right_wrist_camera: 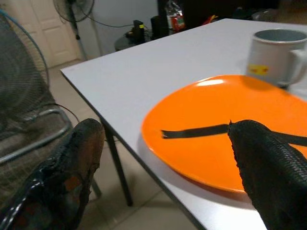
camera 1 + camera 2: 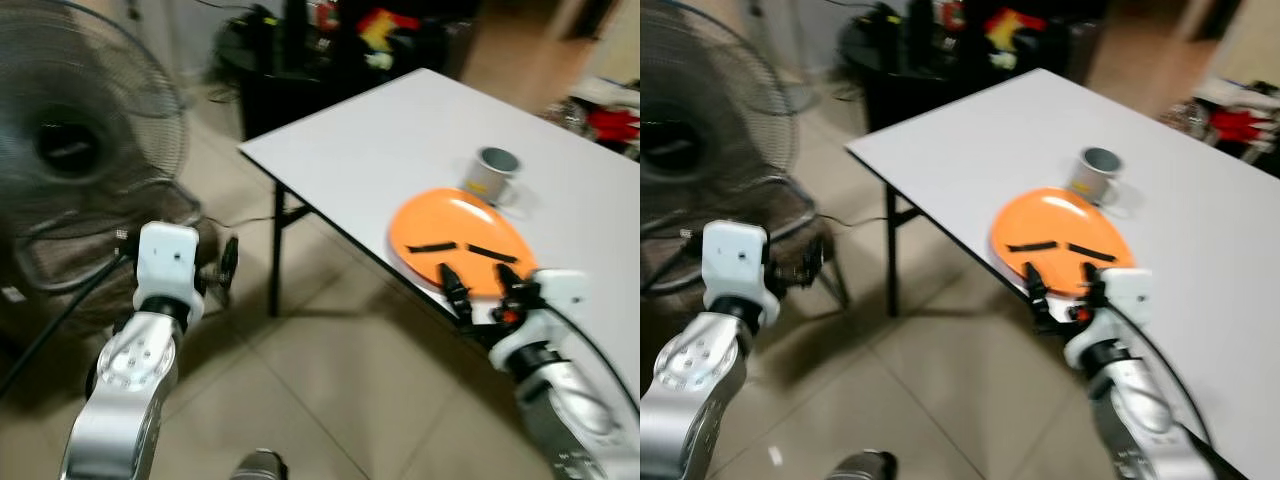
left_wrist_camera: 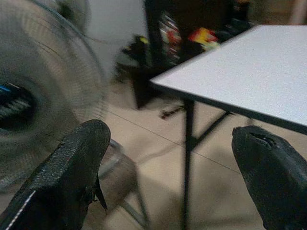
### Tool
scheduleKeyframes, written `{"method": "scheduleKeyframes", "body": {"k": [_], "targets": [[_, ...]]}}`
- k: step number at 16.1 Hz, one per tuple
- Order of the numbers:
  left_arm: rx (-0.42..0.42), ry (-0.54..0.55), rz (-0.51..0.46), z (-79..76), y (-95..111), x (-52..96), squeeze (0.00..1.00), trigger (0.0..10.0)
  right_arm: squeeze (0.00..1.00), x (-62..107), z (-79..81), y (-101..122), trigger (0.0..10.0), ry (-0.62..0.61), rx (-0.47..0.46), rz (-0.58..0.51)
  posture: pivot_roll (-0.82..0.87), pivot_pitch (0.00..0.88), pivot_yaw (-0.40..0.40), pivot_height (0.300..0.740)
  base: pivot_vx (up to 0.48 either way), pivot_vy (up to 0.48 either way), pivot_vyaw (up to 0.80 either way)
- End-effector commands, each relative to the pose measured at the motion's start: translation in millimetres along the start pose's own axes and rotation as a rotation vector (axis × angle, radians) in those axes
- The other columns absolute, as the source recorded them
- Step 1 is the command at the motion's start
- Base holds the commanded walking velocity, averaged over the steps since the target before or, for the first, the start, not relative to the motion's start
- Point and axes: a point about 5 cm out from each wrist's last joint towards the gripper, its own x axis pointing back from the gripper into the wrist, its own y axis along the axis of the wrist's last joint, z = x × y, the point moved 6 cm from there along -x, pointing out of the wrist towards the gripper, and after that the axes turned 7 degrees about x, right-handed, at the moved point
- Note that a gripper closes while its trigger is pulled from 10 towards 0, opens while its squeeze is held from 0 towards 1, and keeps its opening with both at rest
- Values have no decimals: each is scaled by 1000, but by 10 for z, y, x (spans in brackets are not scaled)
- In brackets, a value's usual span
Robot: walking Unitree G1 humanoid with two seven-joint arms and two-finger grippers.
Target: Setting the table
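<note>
An orange plate [image 2: 460, 242] with two black strips on it lies near the front edge of the white table [image 2: 400, 140]. Just behind the plate stands a grey mug [image 2: 492, 174] with a yellow label. My right gripper [image 2: 484, 292] is open at the table's edge, right in front of the plate, with nothing between its fingers; the right wrist view looks over the plate [image 1: 225, 124] to the mug [image 1: 277, 56]. My left gripper [image 2: 228, 266] is open and empty, out over the floor to the left of the table, near the fan.
A large floor fan [image 2: 70, 160] stands at the left. Dark furniture with cluttered items [image 2: 330, 40] sits behind the table's far corner. Red items [image 2: 612, 122] lie at the right edge. The floor is tiled [image 2: 320, 380], and black table legs [image 2: 278, 250] stand under the corner.
</note>
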Motion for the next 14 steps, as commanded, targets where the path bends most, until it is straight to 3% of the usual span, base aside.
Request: {"method": "scheduleKeyframes", "body": {"k": [1, 2, 3, 6, 10, 14], "targets": [[-16, 21, 4, 51, -12, -38, 0, 10000, 1000, -14, -34, -13, 10000, -28, 22, 1, 42, 0, -7, 740, 0, 0, 800], [-3, -83, 58, -25, -64, -72, 0, 10000, 1000, -17, -51, -25, 10000, -51, 14, 1, 36, 0, 13, 740, 0, 0, 800], [6, -115, 73, -53, -81, -78, 0, 10000, 1000, -15, -59, -29, 10000, -61, 7, 0, 36, 0, 13, 740, 0, 0, 800], [-7, -149, 43, -120, -82, -116, 0, 10000, 1000, 52, -55, -97, 10000, -72, 12, 4, -8, 0, 60, 740, 0, 0, 800], [11, -156, 69, -253, -155, -117, 0, 10000, 1000, -6, -160, -112, 10000, -101, -41, 15, 20, 0, 34, 740, 0, 0, 800], [39, -176, 44, -283, -89, -175, 0, 10000, 1000, -25, -19, -125, 10000, -47, -33, 29, 13, 0, 42, 740, 0, 0, 800]]}}
